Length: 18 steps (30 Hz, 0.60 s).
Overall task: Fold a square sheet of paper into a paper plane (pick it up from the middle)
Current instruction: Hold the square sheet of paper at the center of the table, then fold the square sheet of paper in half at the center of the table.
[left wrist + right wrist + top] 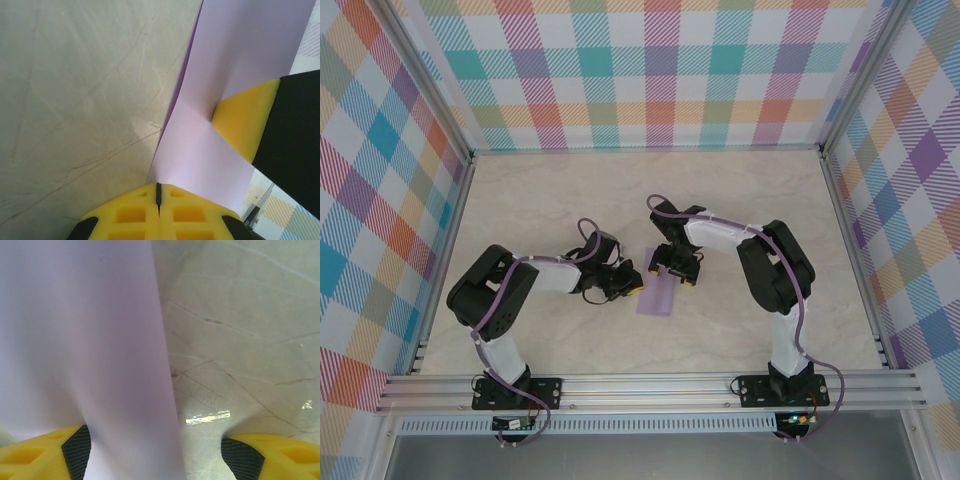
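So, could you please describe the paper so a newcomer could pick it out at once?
Start at the pale marbled table; near its middle the left gripper and right gripper meet. The paper lies between them: a thin, flat lavender sheet, unlike the yellow-tipped black grippers beside it.

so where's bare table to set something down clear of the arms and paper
Bare: the far table strip below the back wall, and the right side beyond the right arm. Crowded: the centre, where left gripper and right gripper meet on the lavender paper.
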Available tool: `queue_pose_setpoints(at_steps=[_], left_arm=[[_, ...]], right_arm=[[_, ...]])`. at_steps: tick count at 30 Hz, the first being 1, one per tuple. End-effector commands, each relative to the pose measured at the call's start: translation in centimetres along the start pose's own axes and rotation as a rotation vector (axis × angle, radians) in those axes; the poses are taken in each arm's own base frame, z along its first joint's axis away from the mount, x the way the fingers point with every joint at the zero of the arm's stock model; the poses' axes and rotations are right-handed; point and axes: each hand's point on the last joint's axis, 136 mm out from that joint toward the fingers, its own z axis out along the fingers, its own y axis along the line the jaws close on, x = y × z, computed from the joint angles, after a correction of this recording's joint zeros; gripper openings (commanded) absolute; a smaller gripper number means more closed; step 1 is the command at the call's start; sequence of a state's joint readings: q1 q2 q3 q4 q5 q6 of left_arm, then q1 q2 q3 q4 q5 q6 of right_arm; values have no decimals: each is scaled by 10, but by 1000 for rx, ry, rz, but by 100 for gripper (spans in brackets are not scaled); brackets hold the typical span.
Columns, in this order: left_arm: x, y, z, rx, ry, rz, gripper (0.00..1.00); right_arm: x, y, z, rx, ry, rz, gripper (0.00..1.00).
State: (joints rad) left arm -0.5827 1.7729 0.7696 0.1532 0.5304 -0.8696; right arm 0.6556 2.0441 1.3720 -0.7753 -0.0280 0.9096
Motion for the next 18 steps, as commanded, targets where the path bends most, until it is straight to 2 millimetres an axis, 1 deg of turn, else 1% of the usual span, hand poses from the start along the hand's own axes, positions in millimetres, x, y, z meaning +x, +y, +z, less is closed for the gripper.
queue_pose_setpoints(at_steps=[1,4,5,6,8,11,14,16,18], left_arm=[[15,40,5,-168,39,-34,0],[20,55,6,-224,58,-53,0],[22,60,6,-239,64,-62,0],[24,64,7,-250,68,-67,0],[26,69,7,-265,71,-75,0],[29,78,8,-290,77,-84,0],[30,79,9,-291,79,-84,0],[31,80,9,-300,77,-81,0],[32,82,9,-311,82,-79,0]], right_arm=[[22,-50,98,160,119,23,77],[19,-34,79,84,98,1,78],[18,-26,68,40,87,-14,78],[15,-18,55,-1,67,-30,78],[10,-8,25,-58,12,-53,78],[5,-4,-17,-130,-61,-69,80],[7,1,-50,-207,-114,-121,80],[11,9,-63,-264,-120,-164,78],[17,21,-70,-342,-110,-213,72]])
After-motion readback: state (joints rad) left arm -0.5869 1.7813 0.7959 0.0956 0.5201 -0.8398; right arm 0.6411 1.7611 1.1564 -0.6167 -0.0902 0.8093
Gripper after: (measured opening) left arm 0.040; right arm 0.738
